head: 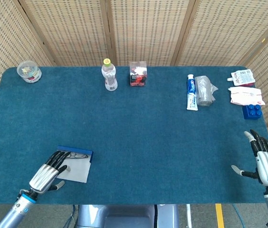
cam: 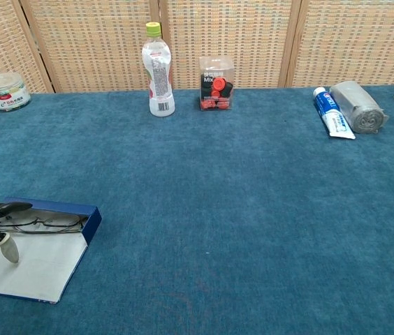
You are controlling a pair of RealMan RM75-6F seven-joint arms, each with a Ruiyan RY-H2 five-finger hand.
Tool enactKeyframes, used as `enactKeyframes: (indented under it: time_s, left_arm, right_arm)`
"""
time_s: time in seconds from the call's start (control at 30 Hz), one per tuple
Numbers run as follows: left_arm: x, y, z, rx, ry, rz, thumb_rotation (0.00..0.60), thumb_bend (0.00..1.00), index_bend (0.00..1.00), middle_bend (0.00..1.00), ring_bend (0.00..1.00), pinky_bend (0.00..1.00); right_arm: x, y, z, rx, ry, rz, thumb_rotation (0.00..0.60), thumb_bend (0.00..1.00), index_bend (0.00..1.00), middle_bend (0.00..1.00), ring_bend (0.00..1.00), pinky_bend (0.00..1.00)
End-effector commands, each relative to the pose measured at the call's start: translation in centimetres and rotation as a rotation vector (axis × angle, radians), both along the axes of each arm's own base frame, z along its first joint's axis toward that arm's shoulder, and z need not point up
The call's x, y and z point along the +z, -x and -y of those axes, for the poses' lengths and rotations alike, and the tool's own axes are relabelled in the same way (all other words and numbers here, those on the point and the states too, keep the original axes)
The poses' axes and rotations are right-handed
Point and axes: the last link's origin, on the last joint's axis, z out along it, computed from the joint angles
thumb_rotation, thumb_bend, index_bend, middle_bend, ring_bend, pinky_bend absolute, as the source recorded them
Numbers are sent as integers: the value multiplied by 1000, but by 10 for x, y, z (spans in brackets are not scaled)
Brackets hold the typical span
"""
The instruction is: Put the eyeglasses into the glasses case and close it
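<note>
At 7 o'clock on the table (head: 138,118), left hand (head: 47,174) lies fingers apart over the open glasses case (cam: 43,255), holding nothing; eyeglasses (cam: 40,223) sit inside its blue tray. Right hand (head: 266,164) rests at 4 o'clock, fingers spread, empty.

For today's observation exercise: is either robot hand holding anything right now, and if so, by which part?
Nothing is held. The left hand lies with fingers extended over the open glasses case; the right hand is open, away from everything.
</note>
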Motion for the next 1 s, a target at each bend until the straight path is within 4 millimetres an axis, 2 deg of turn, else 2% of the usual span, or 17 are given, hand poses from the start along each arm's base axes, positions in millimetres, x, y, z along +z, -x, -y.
enactKeyframes:
  time_s: [0.03, 0.33, 0.73, 1.0]
  left_arm:
    - [-1, 0, -1, -1, -3, -3, 600, 264, 379, 0, 0, 0]
    - [-3, 1, -4, 1, -7, -16, 600, 276, 379, 0, 0, 0]
    - [-4, 1, -6, 12, -1, -16, 600, 508, 406, 0, 0, 0]
    - [-1, -1, -12, 24, -3, 8, 600, 542, 425, 0, 0, 0]
  right_arm:
    - [0, 0, 0, 0, 0, 1, 600, 0, 0, 0, 0, 0]
    - [0, 0, 0, 1, 1, 2, 600, 0, 0, 0, 0, 0]
    - [0, 0, 0, 1, 2, 4, 600, 0, 0, 0, 0, 0]
    - [0, 0, 0, 1, 2, 5, 600, 0, 0, 0, 0, 0]
